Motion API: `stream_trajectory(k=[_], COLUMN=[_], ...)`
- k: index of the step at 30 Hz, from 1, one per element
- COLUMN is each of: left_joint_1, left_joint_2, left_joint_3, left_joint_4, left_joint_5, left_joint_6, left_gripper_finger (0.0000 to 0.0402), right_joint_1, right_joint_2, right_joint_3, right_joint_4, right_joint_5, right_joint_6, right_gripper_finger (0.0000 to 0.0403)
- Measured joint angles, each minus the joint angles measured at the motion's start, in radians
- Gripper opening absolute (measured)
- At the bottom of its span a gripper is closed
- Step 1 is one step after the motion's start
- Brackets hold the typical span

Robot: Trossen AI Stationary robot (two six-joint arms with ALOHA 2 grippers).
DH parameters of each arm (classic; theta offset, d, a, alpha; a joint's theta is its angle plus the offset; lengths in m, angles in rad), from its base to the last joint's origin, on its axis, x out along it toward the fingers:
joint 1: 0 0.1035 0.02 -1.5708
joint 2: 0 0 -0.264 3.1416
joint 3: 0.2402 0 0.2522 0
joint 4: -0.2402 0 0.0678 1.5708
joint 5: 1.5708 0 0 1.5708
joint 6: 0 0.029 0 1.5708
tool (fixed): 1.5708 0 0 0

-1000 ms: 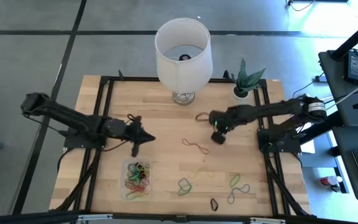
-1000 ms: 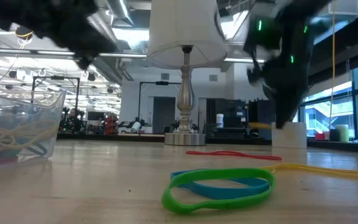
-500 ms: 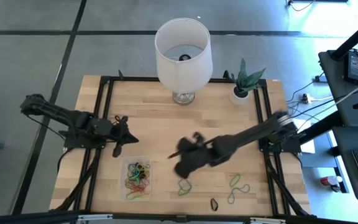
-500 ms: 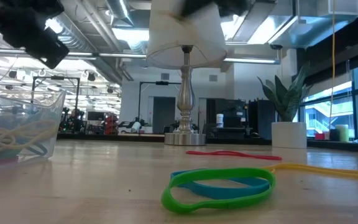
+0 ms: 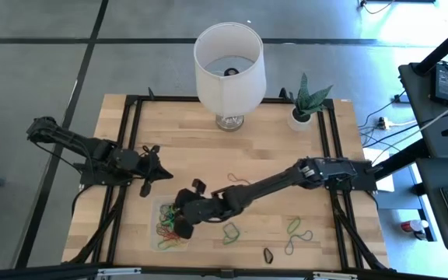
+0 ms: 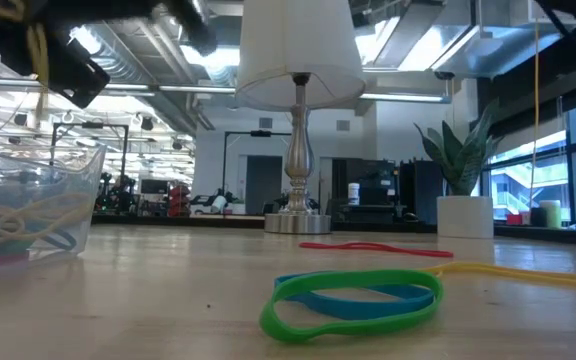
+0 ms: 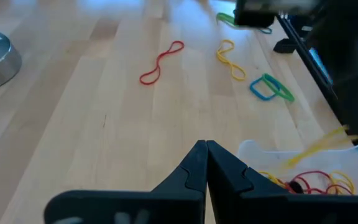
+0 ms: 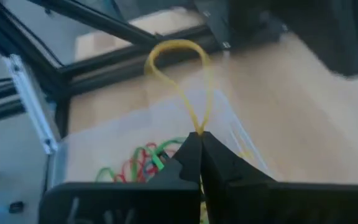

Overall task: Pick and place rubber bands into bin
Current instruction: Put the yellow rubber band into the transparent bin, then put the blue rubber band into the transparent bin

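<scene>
Item: right hand (image 8: 199,144), reached across the tabletop (image 5: 208,155) to hang over the bin (image 5: 162,243). Fingers pressed together, pinching a yellow rubber band (image 8: 185,81) whose loop stands free beyond the fingertips.

Item: left hand (image 7: 206,163), waiting just beside the bin on its lamp side. Fingers pressed together, nothing between them.

Item: bin, clear plastic, near the front edge of the tabletop on the left arm's side. Already holds a tangle of red, green, orange and yellow bands.

Item: rubber bands left loose on the tabletop. A red band (image 5: 238,180) lies nearest the middle. The green-and-blue pair (image 5: 231,232) lies close to the bin. A pale yellow band is faint between them. Two green loops (image 5: 295,232) and a black loop (image 5: 268,254) lie toward the right arm's side.

Progress (a judgement): well under way, with a good share binned, one band over the bin and not yet let go, and roughly half a dozen to fetch.

View notes:
- Only the right wrist view shows the pinch on the yellow band; from above, the hand hides it.
- The left wrist view shows a yellow strand hanging over the bin's far rim.
- The low view shows the bin's wall (image 6: 86,190) side-on with bands heaped inside, and the green-and-blue pair close up; neither hand's fingertips are clear there.
- Only the high view gives the full count of strays.
</scene>
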Motion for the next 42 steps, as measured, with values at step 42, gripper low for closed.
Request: stream_trajectory(k=[42], left_joint_1=[0.000], left_joint_2=[0.000], left_joint_3=[0.000], left_joint_4=[-0.006], left_joint_5=[0.028], left_joint_6=[-0.001], left_gripper_finger=[0.0003], right_joint_1=[-0.003], right_joint_2=[0.151], right_joint_3=[0.106], right_joint_4=[-0.091], right_joint_5=[-0.342], right_joint_6=[0.202], right_gripper_finger=[0.0089])
